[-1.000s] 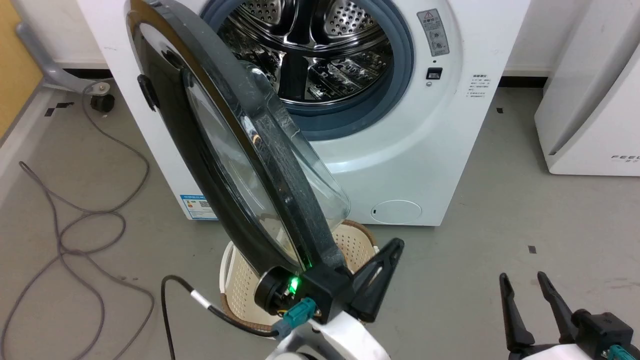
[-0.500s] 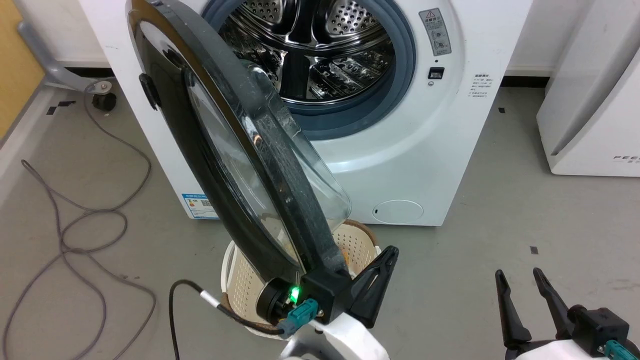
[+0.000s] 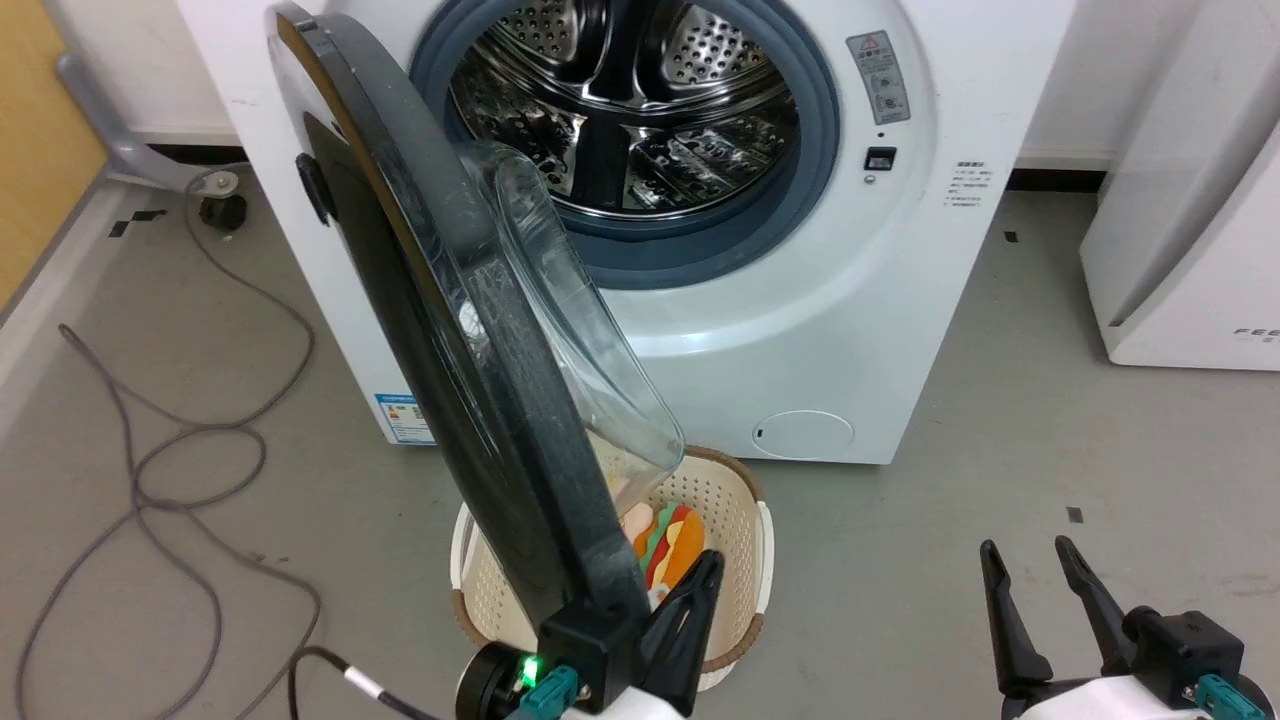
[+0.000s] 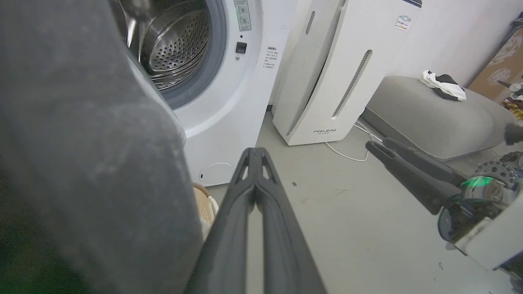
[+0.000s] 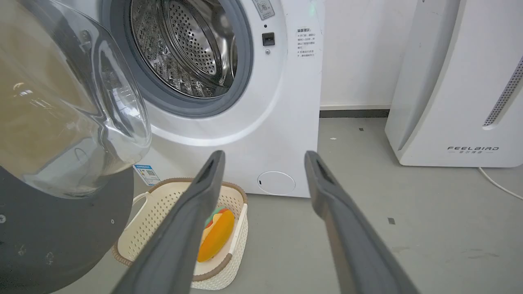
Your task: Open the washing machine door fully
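Door check: the washing machine door stands well out from the washing machine, edge-on to me and roughly square to the white front, and the steel drum is bare to view. I judge the job more than half done, with the last stretch of swing toward the machine's left side left to go. My left jaws are pressed shut on nothing, low at the door's free edge on its grey inner side. The rim looks to be touching the side of that arm, and the clear glass bowl bulges above. My right jaws are spread wide and empty, low on my right over the floor, well apart from the door. Under the door sits a cream basket with a bright toy inside.
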Motion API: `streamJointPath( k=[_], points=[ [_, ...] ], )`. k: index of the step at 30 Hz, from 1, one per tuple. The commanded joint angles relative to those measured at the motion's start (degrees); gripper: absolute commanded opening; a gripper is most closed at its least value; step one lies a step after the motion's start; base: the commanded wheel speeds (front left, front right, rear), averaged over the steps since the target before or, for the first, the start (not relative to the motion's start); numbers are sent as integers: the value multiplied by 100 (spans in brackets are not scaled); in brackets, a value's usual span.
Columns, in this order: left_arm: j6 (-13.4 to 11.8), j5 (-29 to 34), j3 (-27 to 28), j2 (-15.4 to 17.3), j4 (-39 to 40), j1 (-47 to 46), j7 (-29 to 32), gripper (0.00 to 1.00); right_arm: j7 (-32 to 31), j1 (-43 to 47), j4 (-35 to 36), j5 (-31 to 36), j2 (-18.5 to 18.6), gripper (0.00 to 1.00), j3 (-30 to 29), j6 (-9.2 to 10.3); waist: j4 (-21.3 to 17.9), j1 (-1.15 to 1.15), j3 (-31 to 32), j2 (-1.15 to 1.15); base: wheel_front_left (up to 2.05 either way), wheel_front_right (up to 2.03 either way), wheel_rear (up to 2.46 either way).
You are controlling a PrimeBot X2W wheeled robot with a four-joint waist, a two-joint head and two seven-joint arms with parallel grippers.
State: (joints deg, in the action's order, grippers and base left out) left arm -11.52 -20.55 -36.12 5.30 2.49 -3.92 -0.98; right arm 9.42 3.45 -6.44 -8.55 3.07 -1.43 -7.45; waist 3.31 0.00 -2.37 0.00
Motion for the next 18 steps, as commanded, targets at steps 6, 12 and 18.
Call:
streamJointPath(
  k=[6,12,18],
  points=[
    [-335,139,167,224,231,356,-27,0,9,-37,-7,-7,-19,100,-18,-3,164,0,-9,0,0,0,0],
    [-649,82,366,290,798,716,-65,0,13,33,9,-28,-19,100,-121,-3,463,0,-6,0,0,0,0],
    [-931,148,556,455,1379,980,-16,0,-19,86,59,-21,-19,100,-164,-3,832,0,-6,0,0,0,0]
  ],
)
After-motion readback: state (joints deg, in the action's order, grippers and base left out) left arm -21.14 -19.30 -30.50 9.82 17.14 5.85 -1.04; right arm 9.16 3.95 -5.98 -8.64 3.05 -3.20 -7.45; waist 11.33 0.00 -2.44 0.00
